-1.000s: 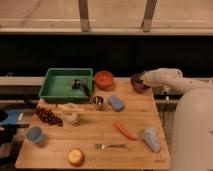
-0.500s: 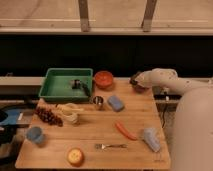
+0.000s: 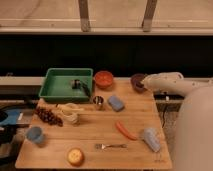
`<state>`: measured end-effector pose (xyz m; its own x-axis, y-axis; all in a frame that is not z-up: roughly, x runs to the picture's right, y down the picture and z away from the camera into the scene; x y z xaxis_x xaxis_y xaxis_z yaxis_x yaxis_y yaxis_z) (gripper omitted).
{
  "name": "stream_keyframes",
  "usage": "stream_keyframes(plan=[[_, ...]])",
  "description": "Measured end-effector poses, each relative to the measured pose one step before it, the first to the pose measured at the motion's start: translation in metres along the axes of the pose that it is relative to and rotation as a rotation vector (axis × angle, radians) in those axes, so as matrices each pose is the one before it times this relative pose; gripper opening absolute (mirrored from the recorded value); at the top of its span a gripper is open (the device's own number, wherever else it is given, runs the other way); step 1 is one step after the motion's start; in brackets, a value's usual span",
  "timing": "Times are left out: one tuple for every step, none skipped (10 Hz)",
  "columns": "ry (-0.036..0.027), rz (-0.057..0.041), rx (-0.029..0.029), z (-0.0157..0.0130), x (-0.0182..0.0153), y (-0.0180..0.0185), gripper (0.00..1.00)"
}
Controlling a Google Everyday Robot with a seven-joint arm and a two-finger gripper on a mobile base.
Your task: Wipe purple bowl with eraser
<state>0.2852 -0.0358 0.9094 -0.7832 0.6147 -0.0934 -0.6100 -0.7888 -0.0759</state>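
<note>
The purple bowl [image 3: 136,79] stands at the back right corner of the wooden table [image 3: 100,127]. My white arm reaches in from the right, and my gripper [image 3: 143,85] is at the bowl's right rim, low over it. The eraser does not show as a separate thing; it is hidden at the gripper or out of view.
An orange-red bowl [image 3: 104,78] stands left of the purple bowl. A green tray [image 3: 56,88] is at the back left; a metal cup [image 3: 98,102] and a light-blue pad [image 3: 116,103] are mid-table. A carrot [image 3: 126,130], a pale blue bottle [image 3: 151,139], a fork [image 3: 111,146], an orange [image 3: 75,156], a blue cup [image 3: 34,135] and grapes [image 3: 48,116] lie nearer.
My arm's tip shifted left over the purple bowl half a second ago and has come back slightly right, so more of the bowl shows now.
</note>
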Motion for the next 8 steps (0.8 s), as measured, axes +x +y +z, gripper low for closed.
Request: stream_keyframes(plan=[[-0.01013,0.00685,0.00891,0.00341,-0.00920,-0.00075,0.00],[-0.01142,0.00793,0.00657,0.00623,-0.01327,0.00413,0.00],[-0.00754,0.00239,0.00235,0.00567,-0.00999,0.00611,0.00],[0.00034,0.00007,-0.00200,0.00551,-0.00322,0.00731,0.00],[0.00139,-0.00109,-0.00588,0.00257,0.00040,0.00656,0.00],[0.00978,-0.01016,-0.00708,0.00523,0.00772,0.01077,0.00],[0.01494,-0.01481,-0.01000,0.00361,0.00994,0.00807,0.00],[0.00839,-0.00725,-0.00468,0.00102,0.00509,0.00276,0.00]])
